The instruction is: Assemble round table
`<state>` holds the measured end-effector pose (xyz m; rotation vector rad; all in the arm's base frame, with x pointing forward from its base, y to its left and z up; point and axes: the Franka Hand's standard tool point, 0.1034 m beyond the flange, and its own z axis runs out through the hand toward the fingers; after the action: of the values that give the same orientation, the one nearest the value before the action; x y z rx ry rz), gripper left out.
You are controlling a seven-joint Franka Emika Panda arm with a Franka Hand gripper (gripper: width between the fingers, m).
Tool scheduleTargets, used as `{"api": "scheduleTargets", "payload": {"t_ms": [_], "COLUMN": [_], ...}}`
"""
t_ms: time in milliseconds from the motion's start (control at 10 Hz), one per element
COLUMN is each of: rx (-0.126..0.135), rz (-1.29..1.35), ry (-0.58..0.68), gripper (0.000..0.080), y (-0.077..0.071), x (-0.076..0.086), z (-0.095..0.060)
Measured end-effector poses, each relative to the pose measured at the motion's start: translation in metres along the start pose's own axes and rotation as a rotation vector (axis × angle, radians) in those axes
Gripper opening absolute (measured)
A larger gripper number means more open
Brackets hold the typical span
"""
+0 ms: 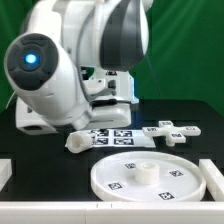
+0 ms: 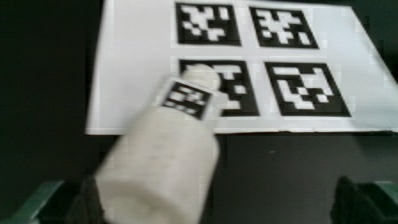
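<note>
Round table parts lie loose on my black desk (image 1: 190, 115), nothing joined. The disc (image 1: 150, 178) sits flat at the front of the exterior view, rim up. It has a small raised hub in its middle and square tags around that. Just behind it, toward the exterior view's left, I see the leg (image 1: 80, 143) lying on its side. In the wrist view the leg (image 2: 164, 155) carries a tag on its far end, and that end overlaps the near edge of the marker board (image 2: 249, 60). The foot (image 1: 170, 132) lies flat behind the disc on the exterior view's right, just beside the marker board (image 1: 112, 135).

My gripper (image 2: 214, 205) is spread wide and holds nothing. Its two dark fingertips (image 2: 71, 205) stand either side of the leg with a gap only on the wrist view's right. I cannot tell how high above the desk they hang.
</note>
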<state>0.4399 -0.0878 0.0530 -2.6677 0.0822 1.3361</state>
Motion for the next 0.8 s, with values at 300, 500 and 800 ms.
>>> {"api": "scheduleTargets", "payload": {"t_ms": [300,500,800], "rx": [0.012,0.014,0.031], "rz": [0.044,0.045,0.083], "ry": [-0.024,-0.028,-0.042], "gripper": [0.0649,0.0649,0.0649], "y": [0.024,0.023,0.013], "x": [0.001,0.003,0.007], "z": [0.013,0.015,0.027]}}
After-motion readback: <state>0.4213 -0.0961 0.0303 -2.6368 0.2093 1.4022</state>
